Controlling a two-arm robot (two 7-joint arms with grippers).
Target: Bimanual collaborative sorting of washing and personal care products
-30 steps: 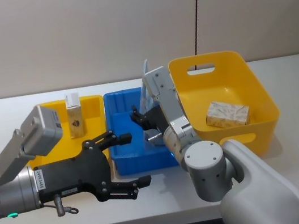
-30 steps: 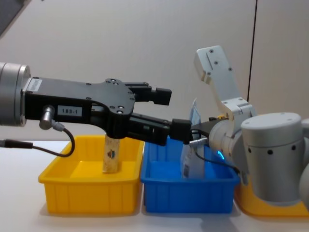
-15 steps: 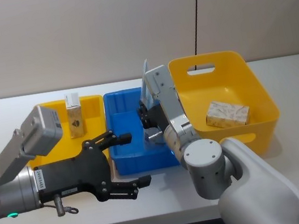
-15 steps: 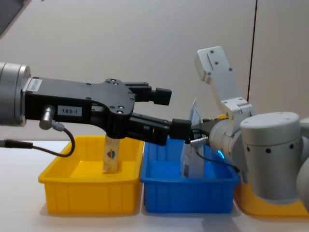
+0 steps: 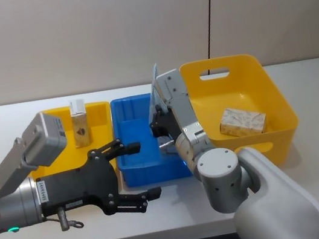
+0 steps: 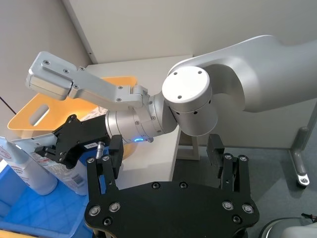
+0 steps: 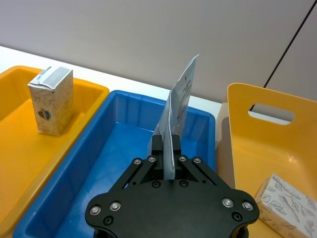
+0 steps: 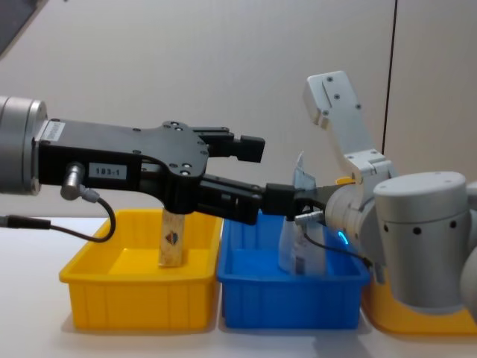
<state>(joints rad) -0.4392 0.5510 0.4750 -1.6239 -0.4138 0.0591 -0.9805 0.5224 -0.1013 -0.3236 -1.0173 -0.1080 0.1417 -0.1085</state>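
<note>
A tall light-blue pouch (image 7: 179, 110) stands upright in the blue tray (image 7: 106, 148), leaning against its right-hand wall. My right gripper (image 7: 167, 157) is shut on the pouch's middle part, and from the head it appears at the tray's right side (image 5: 156, 126). The slim beige carton (image 5: 79, 125) stands at the back of the yellow tray (image 5: 100, 108). A white-grey marbled pack (image 5: 242, 121) lies in the yellow basket (image 5: 279, 99). My left gripper (image 5: 146, 168) hovers open at the front of the two trays, holding nothing.
The yellow tray, blue tray and handled basket sit side by side from left to right on the white table (image 5: 316, 179). A plain wall rises close behind them. In the chest view my left gripper (image 8: 268, 175) reaches across above the trays, near the pouch (image 8: 295, 250).
My right gripper has closed on the pouch, and the pouch stands about where it was. The left arm has not moved.
</note>
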